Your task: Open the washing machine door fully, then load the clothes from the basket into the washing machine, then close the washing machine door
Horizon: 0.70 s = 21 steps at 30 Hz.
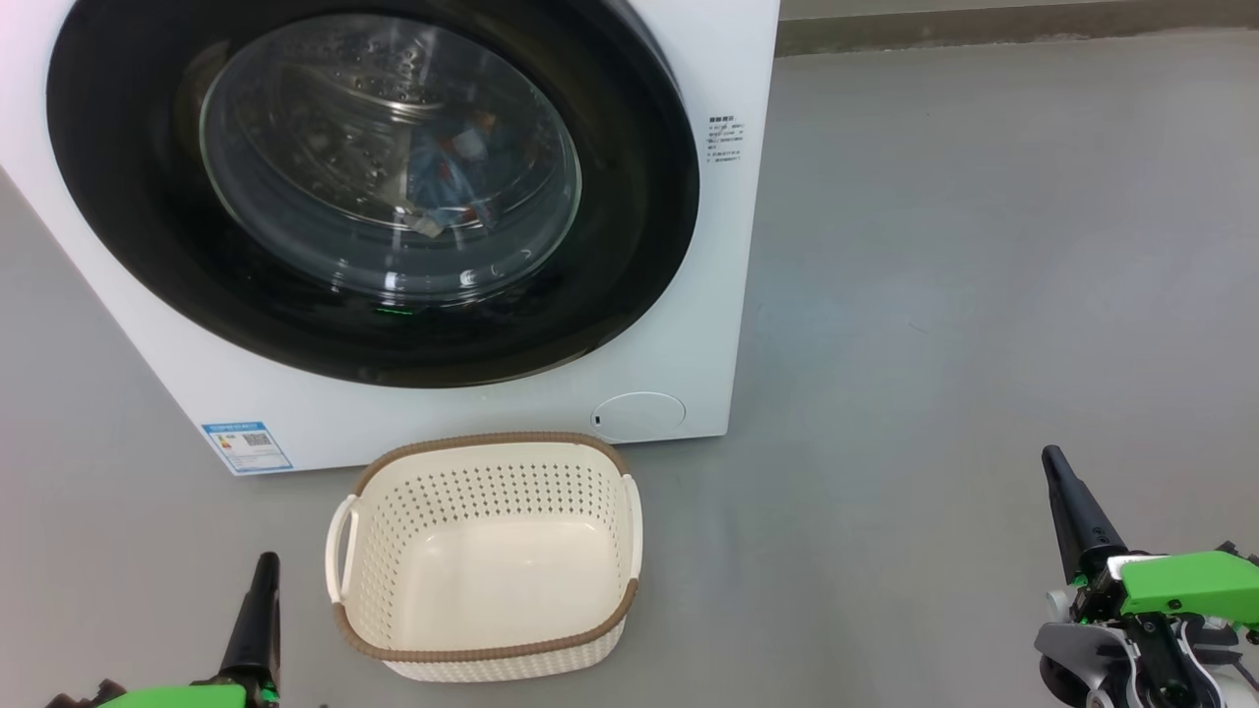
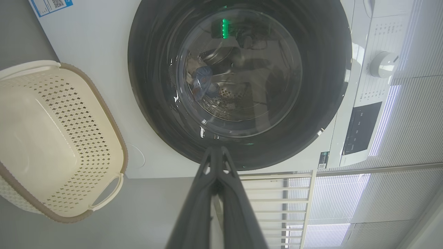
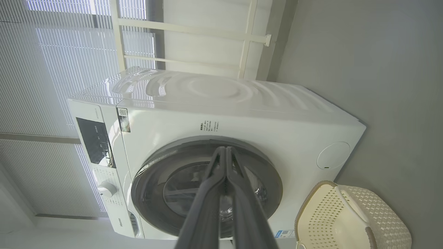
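The white washing machine (image 1: 492,403) stands at the upper left with its round black-rimmed door (image 1: 629,197) flat against the front. Through the glass, the blue and cream clothes (image 1: 448,177) lie inside the steel drum. The cream basket (image 1: 492,560) with a brown rim sits on the floor in front of the machine, with nothing in it. My left gripper (image 1: 266,562) is shut at the lower left, just left of the basket. My right gripper (image 1: 1052,457) is shut at the lower right, well away from the machine. The left wrist view shows the door (image 2: 155,103), the clothes (image 2: 202,81) and the basket (image 2: 52,138).
Grey floor (image 1: 984,275) stretches wide to the right of the machine. A skirting edge (image 1: 984,29) runs along the back. In the right wrist view, the machine (image 3: 242,114) stands before window blinds (image 3: 52,69), with the basket (image 3: 346,218) beside it.
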### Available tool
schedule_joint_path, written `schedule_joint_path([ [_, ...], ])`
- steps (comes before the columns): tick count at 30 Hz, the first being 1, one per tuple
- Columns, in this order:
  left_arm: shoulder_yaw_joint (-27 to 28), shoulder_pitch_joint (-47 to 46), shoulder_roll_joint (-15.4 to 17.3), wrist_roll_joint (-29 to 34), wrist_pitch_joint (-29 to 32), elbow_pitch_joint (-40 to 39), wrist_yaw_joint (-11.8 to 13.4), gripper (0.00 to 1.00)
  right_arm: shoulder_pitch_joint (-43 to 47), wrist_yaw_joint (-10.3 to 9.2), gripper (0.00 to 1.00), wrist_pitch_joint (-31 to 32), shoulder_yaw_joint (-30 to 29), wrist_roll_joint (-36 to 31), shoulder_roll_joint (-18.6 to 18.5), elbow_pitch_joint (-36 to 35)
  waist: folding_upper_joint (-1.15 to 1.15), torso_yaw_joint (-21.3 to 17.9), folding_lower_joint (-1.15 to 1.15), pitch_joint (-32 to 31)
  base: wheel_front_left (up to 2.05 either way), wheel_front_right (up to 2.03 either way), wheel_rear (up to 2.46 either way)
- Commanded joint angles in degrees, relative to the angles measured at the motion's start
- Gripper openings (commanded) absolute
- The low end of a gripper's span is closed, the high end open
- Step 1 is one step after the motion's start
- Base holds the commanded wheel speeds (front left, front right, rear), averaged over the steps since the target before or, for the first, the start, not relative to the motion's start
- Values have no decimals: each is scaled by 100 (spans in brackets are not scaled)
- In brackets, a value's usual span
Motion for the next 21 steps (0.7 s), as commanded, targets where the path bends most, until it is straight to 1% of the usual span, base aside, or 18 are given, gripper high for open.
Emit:
schedule_joint_path([
  [1,206,-262,47,-162,58,-147,-33,0,-36,10,0,60,56,188,-11,-186,0,4,0,0,0,0,0],
  [6,255,-269,16,-398,142,-149,-38,0,-22,10,0,143,-13,433,32,-192,0,18,0,-2,0,0,0],
  [21,257,-270,15,-407,145,-147,-39,0,-23,10,0,153,-24,436,40,-191,0,19,0,-2,0,0,0],
])
